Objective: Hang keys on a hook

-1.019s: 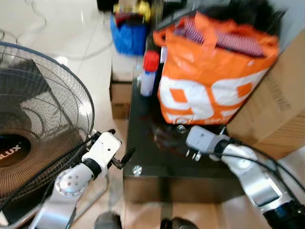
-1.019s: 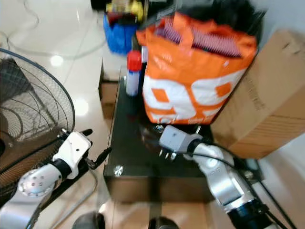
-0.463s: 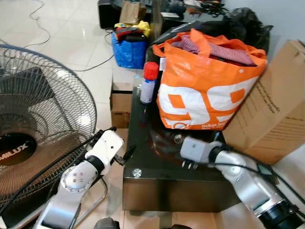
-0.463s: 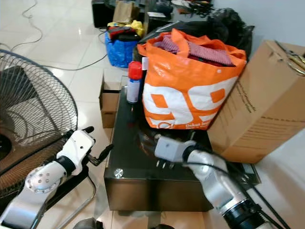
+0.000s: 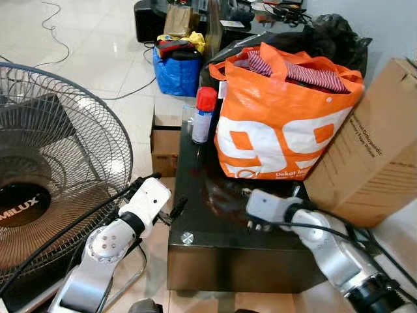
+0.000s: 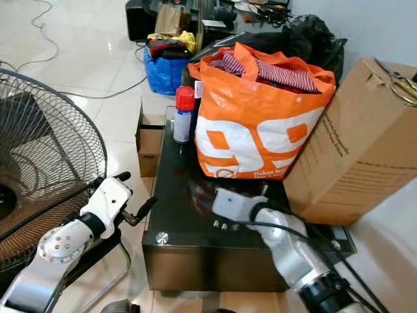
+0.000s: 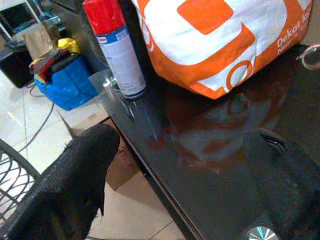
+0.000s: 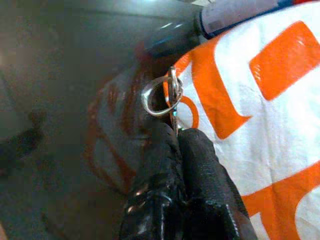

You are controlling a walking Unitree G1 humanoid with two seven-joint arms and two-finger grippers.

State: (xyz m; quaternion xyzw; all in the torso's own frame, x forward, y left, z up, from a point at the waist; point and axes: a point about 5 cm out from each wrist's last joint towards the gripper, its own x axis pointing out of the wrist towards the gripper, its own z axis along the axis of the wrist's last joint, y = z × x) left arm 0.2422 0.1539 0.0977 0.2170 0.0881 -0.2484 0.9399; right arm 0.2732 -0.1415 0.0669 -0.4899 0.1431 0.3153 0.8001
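The right hand (image 8: 172, 137) is clenched on a small bunch of silver metal keys on a ring (image 8: 162, 95), its two black fingers (image 8: 200, 165) pressed together with the ring sticking out just past their tips. It holds the keys low over the glossy black bench (image 5: 215, 215), just beside the lower front of the big orange-and-white plastic shopping bag (image 5: 280, 117) that stands on the bench, stuffed with striped cloth. In the head views the right arm reaches in over the bench's front edge, its grey wrist block close to the bag's base.

The left hand (image 5: 166, 195) hovers off the bench's left front corner, its black fingers (image 7: 75, 175) spread apart and holding nothing. Past them stands a white spray can with a red cap (image 7: 117, 50) at the far left of the bench, close to the bag.

A large brown cardboard box (image 5: 374, 150) leans against the bag's right side. A black wire-caged standing fan (image 5: 52, 163) stands on the pale tiled floor (image 5: 78, 39) to the left. Behind the bench sits a blue bag (image 5: 174, 68), and beside its left side a small cardboard carton (image 5: 164, 140).
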